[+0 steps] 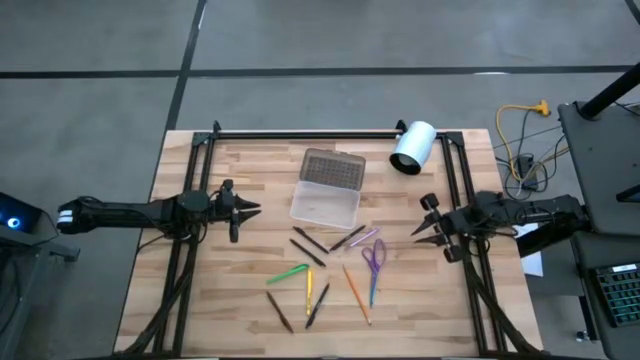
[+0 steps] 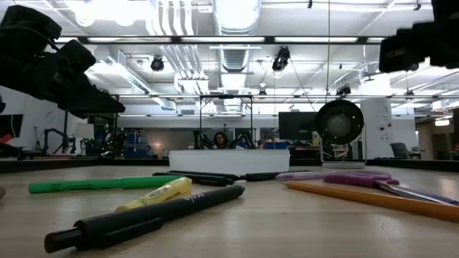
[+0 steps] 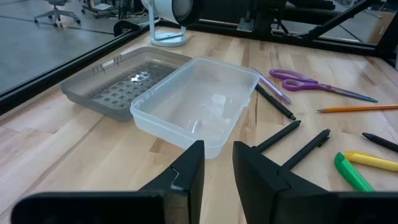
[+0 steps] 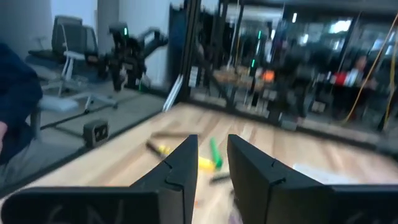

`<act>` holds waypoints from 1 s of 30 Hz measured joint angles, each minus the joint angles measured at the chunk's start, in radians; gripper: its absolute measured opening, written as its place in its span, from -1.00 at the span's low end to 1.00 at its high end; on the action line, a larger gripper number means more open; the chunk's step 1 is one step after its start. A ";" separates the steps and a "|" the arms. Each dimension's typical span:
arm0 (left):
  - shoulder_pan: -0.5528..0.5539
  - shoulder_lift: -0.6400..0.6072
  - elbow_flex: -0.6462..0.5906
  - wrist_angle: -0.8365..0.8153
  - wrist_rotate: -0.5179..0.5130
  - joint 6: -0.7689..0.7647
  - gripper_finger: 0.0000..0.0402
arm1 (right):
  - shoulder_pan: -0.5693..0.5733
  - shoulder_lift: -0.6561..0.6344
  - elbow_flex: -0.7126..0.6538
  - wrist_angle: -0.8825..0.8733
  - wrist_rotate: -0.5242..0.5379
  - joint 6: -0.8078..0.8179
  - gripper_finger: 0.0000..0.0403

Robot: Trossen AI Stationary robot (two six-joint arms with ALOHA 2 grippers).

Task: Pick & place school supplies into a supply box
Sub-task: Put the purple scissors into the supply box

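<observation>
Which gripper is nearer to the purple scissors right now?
Right. The right gripper hovers just beside the purple scissors, on their right. The left gripper is farther off, across the open supply box on the table's left half.

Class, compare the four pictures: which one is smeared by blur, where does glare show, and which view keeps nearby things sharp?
Right wrist view: smeared throughout, the green pen barely readable. Low view: bright ceiling lights glare; the near black pen is sharp. Left wrist view: crisp, with soft reflections inside the clear plastic supply box. High view: evenly lit, faint shadows.
</observation>
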 joint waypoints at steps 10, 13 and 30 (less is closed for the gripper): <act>0.000 0.000 0.000 0.000 0.000 0.000 -0.65 | 0.000 0.000 0.000 0.281 0.002 -0.175 -0.64; 0.000 0.000 0.000 0.000 0.000 0.000 -0.65 | 0.000 0.000 0.000 0.391 0.026 -0.274 -0.65; 0.000 0.000 0.000 0.000 0.000 0.000 -0.65 | 0.000 0.002 0.000 0.994 0.044 -0.471 -0.66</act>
